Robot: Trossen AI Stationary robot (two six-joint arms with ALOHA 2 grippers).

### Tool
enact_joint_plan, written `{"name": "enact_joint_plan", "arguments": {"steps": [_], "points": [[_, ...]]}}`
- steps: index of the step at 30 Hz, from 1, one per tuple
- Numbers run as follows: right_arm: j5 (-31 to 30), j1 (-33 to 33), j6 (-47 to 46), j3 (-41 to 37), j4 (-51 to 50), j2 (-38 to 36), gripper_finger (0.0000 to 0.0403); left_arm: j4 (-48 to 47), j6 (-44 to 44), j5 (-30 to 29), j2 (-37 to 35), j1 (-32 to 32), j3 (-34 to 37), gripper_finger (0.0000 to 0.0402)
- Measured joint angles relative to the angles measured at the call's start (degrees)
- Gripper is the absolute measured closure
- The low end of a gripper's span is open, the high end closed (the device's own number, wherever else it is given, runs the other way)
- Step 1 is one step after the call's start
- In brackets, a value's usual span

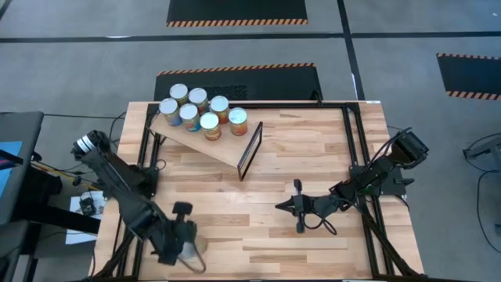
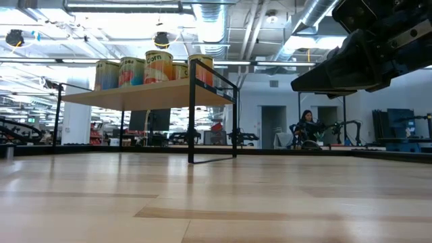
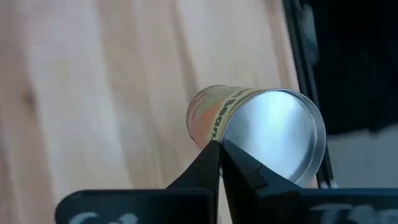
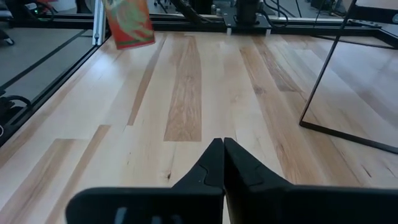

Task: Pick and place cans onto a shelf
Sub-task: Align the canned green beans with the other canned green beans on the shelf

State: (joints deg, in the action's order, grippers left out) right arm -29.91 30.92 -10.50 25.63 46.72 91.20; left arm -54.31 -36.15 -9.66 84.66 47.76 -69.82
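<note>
Bench (image 1: 313, 157) offers plenty of bare wood across its middle and near side, so a carry toward the shelf (image 1: 203, 145) has open room. The tight spots are the black frame (image 1: 250, 150) at the shelf's right end and the bench's own near-left corner.

The shelf stands raised at the far left with seven cans (image 1: 200, 110) packed close on its far part. The free board is the stretch between them and the frame. A can set down carelessly there could knock its neighbours.

The right hand (image 1: 283, 207) waits mid-bench, fingers together and empty, well apart from everything.

The left hand (image 1: 182, 235) hangs over the near-left corner, above the last can (image 1: 193, 251). In its wrist view the two fingers (image 3: 208, 163) meet tip to tip in front of the can's lid (image 3: 261, 134), pinched on its thin rim. A lift from here would likely bring the can along. The closed tips hold the can in the air by its rim. Whether the can hangs straight or leans cannot be told.
</note>
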Motion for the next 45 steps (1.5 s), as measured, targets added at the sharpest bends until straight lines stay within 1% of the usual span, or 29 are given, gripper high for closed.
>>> {"name": "enact_joint_plan", "arguments": {"steps": [3,7,10,13,15,18,23,27,30,34,38,41,45], "points": [[0.02,-0.33,-0.02,0.0,0.0,0.0,0.0388,-0.19,-3.44,-2.59,-3.06,-3.19,0.0,0.0401],[0.02,-0.33,-0.15,0.0,0.0,0.0,0.0384,-0.38,-3.67,-4.44,-6.99,-7.44,-0.78,0.0401],[0.02,-0.33,-0.17,0.0,0.0,0.0,0.0384,-2.58,-3.57,-7.64,-9.13,-10.43,-3.38,0.0401],[0.02,-0.33,-0.17,0.0,0.0,0.0,0.0386,-6.87,-3.44,-11.29,-10.23,-14.34,-7.28,0.0401],[0.02,-0.33,-0.17,0.0,-0.03,0.0,0.0388,-10.33,-2.5,-12.2,-10.22,-17.63,-10.04,0.0401],[0.02,-0.33,-0.17,0.0,-0.03,0.0,0.0388,-12.02,1.5,-12.07,-10.24,-23.86,-13.51,0.0402],[0.02,-0.33,-0.15,0.0,-0.03,0.0,0.0383,-12.12,10.34,-10.53,-10.21,-35.52,-16.9,0.0401],[0.04,-0.33,-0.15,0.0,-0.1,0.0,0.0386,-10.6,14.91,-6.61,-9.93,-44.02,-17.38,0.0401],[0.02,-0.33,-0.15,0.0,-0.22,0.0,0.0388,-9.35,17.56,-3.93,-9.44,-48.68,-17.38,0.0401],[0.04,-0.33,-0.17,0.0,-0.75,-0.02,0.0388,-8.05,19.67,-3.55,-9.02,-53.39,-17.38,0.0401],[0.04,-0.33,-0.64,0.0,-1.45,-0.02,0.0383,-7.84,20.08,-3.3,-8.71,-56.5,-17.38,0.0401],[0.04,-0.33,-0.66,0.0,-1.54,-0.02,0.0382,-7.56,20.51,-1.95,-8.24,-57.47,-17.4,0.0401],[0.04,-0.33,-1.07,0.0,-1.52,-0.02,0.0386,-7.62,20.51,-1.61,-7.46,-57.79,-17.39,0.0401]]}}
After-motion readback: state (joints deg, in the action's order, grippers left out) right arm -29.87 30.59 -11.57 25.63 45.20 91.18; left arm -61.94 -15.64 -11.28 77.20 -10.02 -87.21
